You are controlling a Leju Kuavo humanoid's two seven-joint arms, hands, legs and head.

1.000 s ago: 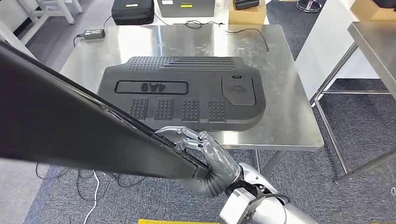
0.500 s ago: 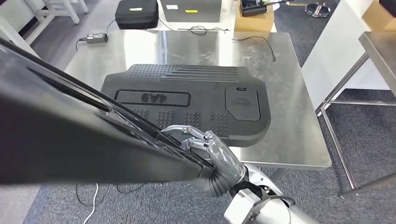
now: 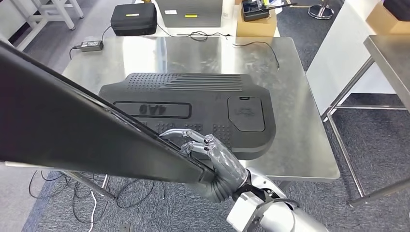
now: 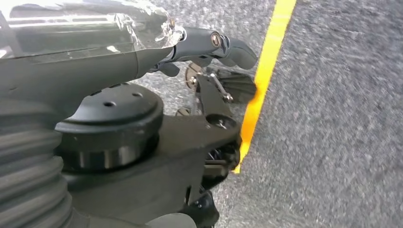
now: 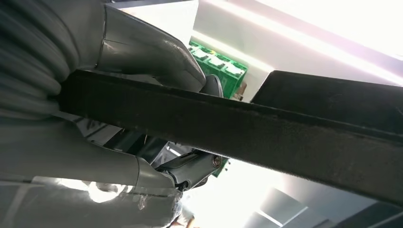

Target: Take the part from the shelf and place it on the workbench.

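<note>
A large flat black panel (image 3: 72, 130) slants across the left of the head view, above the near left corner of the steel workbench (image 3: 295, 121). My right hand (image 3: 212, 157) grips its lower right corner, fingers curled over the edge. In the right wrist view the panel's edge (image 5: 237, 128) runs between the thumb and fingers of the right hand (image 5: 133, 52). A second black moulded part (image 3: 193, 92) lies flat on the workbench. My left hand (image 4: 142, 118) hangs over grey carpet with nothing in it, fingers apart.
Behind the bench stand a black case (image 3: 134, 19) and a cardboard box (image 3: 255, 21). A power adapter (image 3: 87, 45) and cable (image 3: 261, 46) lie on its far edge. Another steel table (image 3: 391, 53) stands at right. A yellow floor line (image 4: 266, 71) crosses the carpet.
The whole picture has shifted a little, so the camera has moved. My right hand keeps the same grip on the panel, which now covers slightly less of the bench's near left corner.
</note>
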